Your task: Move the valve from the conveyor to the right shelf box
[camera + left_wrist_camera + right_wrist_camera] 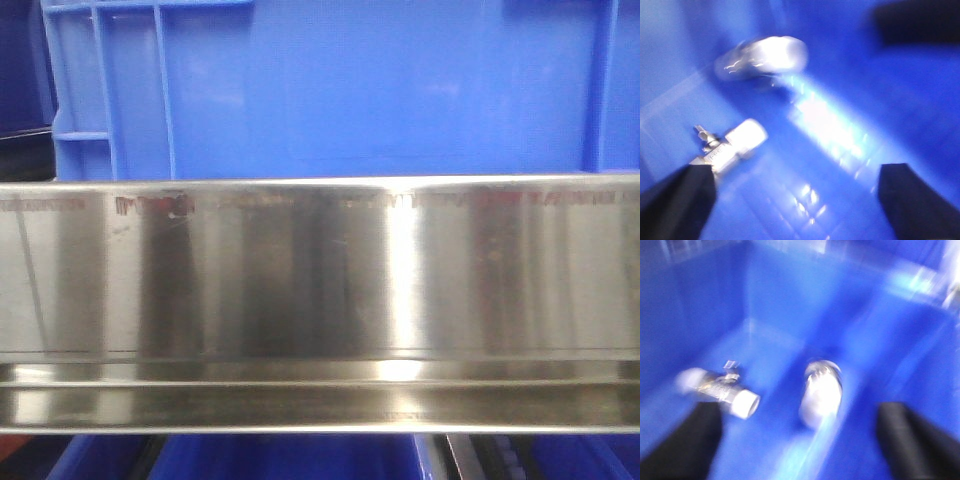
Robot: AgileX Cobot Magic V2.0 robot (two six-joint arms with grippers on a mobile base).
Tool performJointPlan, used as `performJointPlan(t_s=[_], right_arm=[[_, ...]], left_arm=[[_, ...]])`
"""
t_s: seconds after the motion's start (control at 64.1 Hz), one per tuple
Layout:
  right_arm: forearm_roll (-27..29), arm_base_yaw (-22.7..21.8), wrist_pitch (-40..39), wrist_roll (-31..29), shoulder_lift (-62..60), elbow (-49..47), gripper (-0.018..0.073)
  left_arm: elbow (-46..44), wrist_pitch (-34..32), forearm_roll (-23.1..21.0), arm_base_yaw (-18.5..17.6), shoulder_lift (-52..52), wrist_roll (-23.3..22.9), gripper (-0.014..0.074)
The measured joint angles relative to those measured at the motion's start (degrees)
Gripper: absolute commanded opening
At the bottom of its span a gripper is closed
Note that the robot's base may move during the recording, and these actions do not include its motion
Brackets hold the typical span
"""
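Valve [732,146]: lies on the blue box [840,65] floor, near left.
Left gripper [797,172]: wide open, holds nothing.
Right gripper [800,412]: wide open, empty.
Feel: looks small, hard, slippery; grab the thick middle.

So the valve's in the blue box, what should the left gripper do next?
Probably lift the left gripper straight up: its fingers stand wide apart, and the valve lies on the floor of the blue box beside one finger, so the drop looks done.
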Motion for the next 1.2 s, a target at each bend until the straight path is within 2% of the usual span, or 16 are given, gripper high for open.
performJointPlan(t_s=[0.062,0.078,0.187,0.219,0.39,0.531,0.702,0.812,1.202], right_arm=[[0.00,0.00,0.00,0.00,-2.61,0.00,0.0102],[0.00,0.00,0.18,0.00,-3.93,0.00,0.0041],[0.00,0.00,1.52,0.42,-8.96,0.00,-0.0169],[0.00,-0.12,1.96,1.07,-10.61,0.00,-0.0163],[0.00,-3.18,2.19,3.38,-18.99,3.40,-0.0159],[-0.40,-6.77,2.19,3.83,-25.68,10.50,-0.0159],[-0.41,-7.78,-0.57,3.89,-34.21,21.31,-0.0159],[-0.41,-7.90,-2.87,3.89,-40.80,28.79,-0.0159],[-0.41,-7.90,-4.50,3.98,-61.99,48.96,-0.0162]], left_arm=[[0.00,-0.09,0.00,0.00,-1.84,0.00,0.0261],[0.00,-0.09,0.00,0.00,-2.50,0.00,0.0213],[0.00,-0.09,0.24,0.00,-6.08,0.00,-0.0041],[0.00,-0.09,0.43,0.00,-7.40,0.00,-0.0116],[-0.10,1.00,2.60,0.00,-14.61,-1.13,-0.0111],[3.40,1.53,6.37,0.00,-21.73,-4.97,-0.0111],[15.80,-2.23,14.03,0.00,-33.45,-13.43,-0.0111],[25.32,-6.05,16.25,0.00,-42.56,-17.05,-0.0111],[50.51,-15.65,16.96,0.00,-72.13,-18.86,-0.0111]])
